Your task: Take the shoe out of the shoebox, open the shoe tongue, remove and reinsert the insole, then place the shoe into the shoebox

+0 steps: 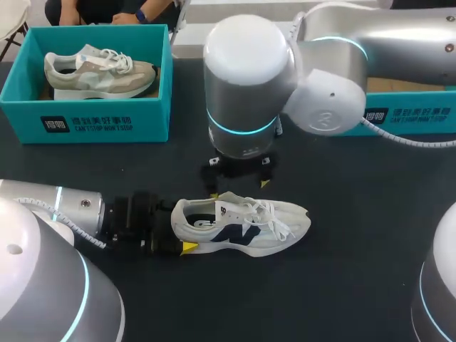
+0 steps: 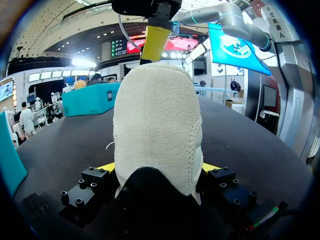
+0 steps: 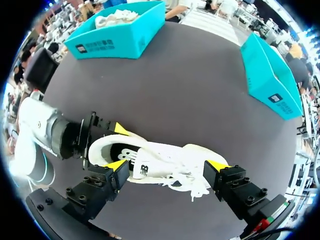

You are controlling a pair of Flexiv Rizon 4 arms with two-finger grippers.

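It was most likely a robotics demonstration stand, not a home: a matte black counter (image 1: 342,285) bore a teal cardboard shoebox (image 1: 92,117) with a beige sneaker (image 1: 100,71), a second teal box (image 1: 406,114) and a white lace-up sneaker (image 1: 242,224), flanked by a silver left arm (image 1: 64,206) and a silver right arm (image 1: 335,50).

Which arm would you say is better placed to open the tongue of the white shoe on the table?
Right: the right gripper hovers open above the shoe; the left gripper is clamped on its heel.
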